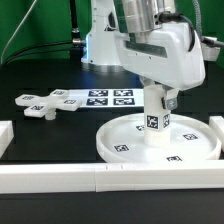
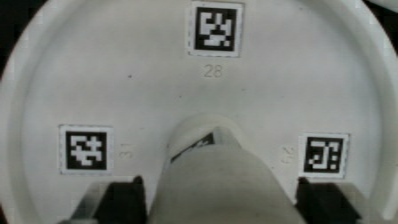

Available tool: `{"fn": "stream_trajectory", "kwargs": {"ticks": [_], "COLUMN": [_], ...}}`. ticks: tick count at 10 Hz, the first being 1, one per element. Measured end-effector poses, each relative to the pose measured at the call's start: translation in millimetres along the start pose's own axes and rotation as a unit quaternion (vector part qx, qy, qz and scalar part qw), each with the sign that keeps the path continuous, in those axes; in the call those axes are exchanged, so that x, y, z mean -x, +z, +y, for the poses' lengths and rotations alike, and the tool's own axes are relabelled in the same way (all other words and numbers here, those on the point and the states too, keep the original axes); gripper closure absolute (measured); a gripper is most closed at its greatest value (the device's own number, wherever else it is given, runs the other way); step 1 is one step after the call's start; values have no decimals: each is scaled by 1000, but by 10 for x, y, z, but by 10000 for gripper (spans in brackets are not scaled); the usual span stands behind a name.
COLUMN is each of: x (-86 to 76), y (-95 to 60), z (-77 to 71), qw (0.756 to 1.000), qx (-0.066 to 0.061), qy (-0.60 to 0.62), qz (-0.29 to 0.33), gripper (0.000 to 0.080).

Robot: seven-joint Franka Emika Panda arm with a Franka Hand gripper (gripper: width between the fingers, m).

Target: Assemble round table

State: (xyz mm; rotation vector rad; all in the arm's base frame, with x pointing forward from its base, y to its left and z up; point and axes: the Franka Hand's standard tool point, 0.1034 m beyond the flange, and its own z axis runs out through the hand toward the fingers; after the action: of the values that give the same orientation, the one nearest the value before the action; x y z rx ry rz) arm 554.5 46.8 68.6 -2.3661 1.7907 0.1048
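Observation:
The large round disc (image 1: 125,145) lies flat on the black table, markers on its face. The thick cylindrical leg (image 1: 155,120) stands upright on the disc's middle. My gripper (image 1: 158,100) comes down from above and is shut on the leg's upper part. In the wrist view the leg (image 2: 222,165) fills the space between my two dark fingers (image 2: 125,200), and the gripper (image 2: 222,208) sits over the disc (image 2: 125,90). The hub is hidden under the leg. The cross-shaped four-arm piece (image 1: 45,103) lies apart on the table at the exterior view's left.
The marker board (image 1: 108,97) lies behind the disc. A long white border bar (image 1: 100,180) runs along the front, with shorter bars at the exterior view's left (image 1: 5,135) and right (image 1: 217,125). The arm's base (image 1: 100,45) stands at the back.

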Motion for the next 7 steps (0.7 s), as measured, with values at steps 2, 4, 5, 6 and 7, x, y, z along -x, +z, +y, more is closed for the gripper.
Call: {"fn": "stream_trajectory", "kwargs": {"ticks": [2,4,5,6,7], "x": [-4,-28,-50,-50,-50], "y": [2,-8,-9,-7,-6], "z": [3,-5,1,3,4], "qw": [1000,994,988,982,974], "qx": [0,-1,-2,-1,-1], "qy": [-30,-109,-152,-188,-226], "qz": [0,1,2,2,2], "gripper": [240,175,155,155,151]}}
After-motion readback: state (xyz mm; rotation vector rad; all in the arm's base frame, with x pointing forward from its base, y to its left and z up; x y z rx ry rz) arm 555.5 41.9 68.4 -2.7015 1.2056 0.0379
